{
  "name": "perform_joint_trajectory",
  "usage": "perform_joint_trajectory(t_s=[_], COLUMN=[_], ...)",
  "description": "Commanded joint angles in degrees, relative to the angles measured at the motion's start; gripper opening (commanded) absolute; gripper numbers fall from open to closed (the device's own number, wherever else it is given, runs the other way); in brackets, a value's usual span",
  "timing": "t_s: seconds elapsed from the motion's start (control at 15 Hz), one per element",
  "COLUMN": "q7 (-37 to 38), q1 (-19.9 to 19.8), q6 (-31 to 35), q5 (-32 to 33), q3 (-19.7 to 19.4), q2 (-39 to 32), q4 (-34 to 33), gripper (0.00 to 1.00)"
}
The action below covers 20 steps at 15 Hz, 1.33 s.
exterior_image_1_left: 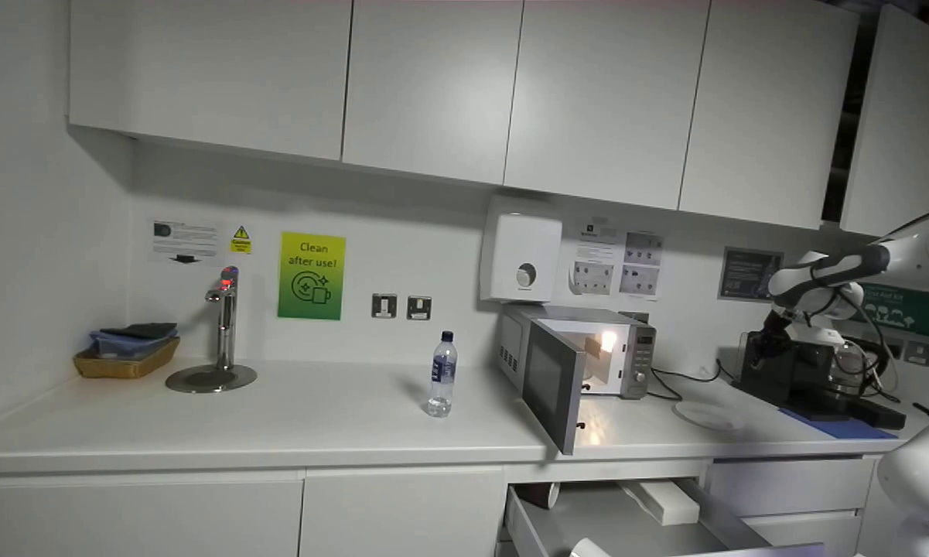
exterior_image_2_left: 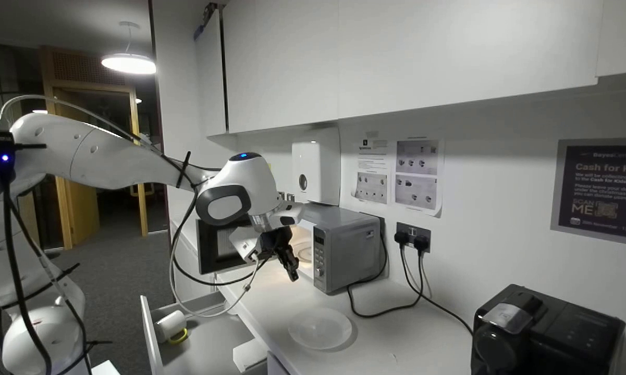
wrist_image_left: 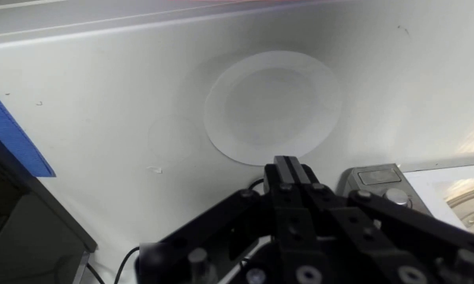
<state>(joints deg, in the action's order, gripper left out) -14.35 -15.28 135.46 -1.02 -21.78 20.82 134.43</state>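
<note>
- The clenched hand [wrist_image_left: 290, 169] is hanging over the desk [wrist_image_left: 122, 130], gripping nothing.
- Below the hand, a plate [wrist_image_left: 274, 106] is lying untouched, grasping apparently not yet starting.
- Opening is looking complete: beside the hand, the microwave [exterior_image_2_left: 352, 250] is standing open, holding a turntable [wrist_image_left: 473, 210].
- Lower than the hand, the open drawer [exterior_image_2_left: 208, 345] is holding a white mug [exterior_image_2_left: 169, 326] and white box [exterior_image_2_left: 250, 355].

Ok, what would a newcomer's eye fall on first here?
Probably the microwave on the counter, lit inside with its door swung open. Next, the drawer pulled out below the counter, a mug in it. Then the shut claw, in the air near the plate on the counter.
</note>
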Motion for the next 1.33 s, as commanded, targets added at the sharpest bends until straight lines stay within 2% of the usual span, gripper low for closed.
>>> perform_joint_trajectory(t_s=[0.0, 0.4, 1.27], q7=[-0.88, -2.48, -14.82], q1=[-1.11, -1.63, -0.98], q6=[-0.49, -1.18, -6.73], q5=[-1.44, -4.05, -18.61], q3=[-2.32, -6.01, -13.24], q2=[-1.84, -3.49, -6.49], q4=[-2.75, -3.91, -4.45], gripper=[0.0, 0.0, 0.0])
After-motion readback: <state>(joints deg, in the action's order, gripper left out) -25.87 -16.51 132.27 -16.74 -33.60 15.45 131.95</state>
